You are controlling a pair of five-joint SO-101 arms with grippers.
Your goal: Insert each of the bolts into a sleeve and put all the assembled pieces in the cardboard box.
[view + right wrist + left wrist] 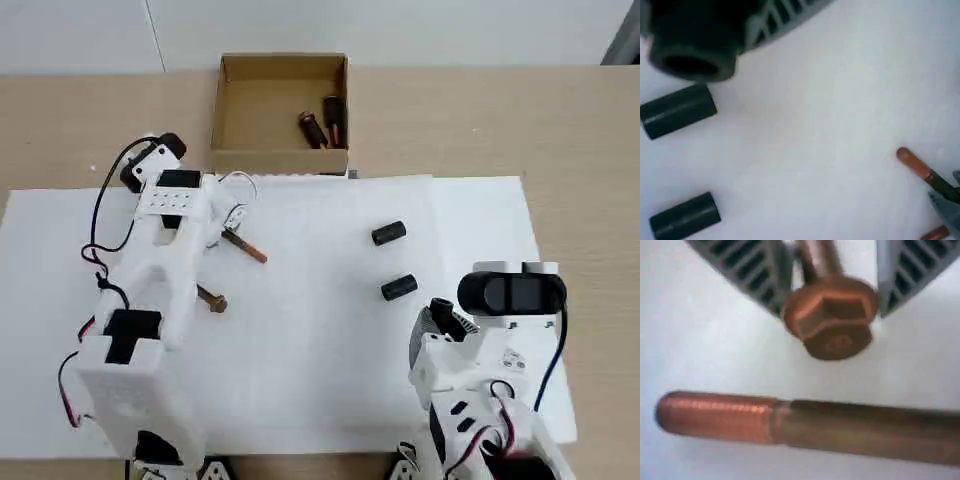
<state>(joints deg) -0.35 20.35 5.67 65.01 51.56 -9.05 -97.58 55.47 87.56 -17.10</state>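
My left hand narrow astride a bolt, not clamped, second bolt beyond it on the white mat, my right hand holding a sleeve, two loose sleeves near it, wide stretch of mat between the arms, cardboard box at the mat's far edge

No text, number or sign can be read. Bolt between the ribbed jaws: a raised mark is stamped on the face of its hexagonal head, too blurred to make out. Right arm, high view: a small white sticker on its housing carries dark print, too small to make out.
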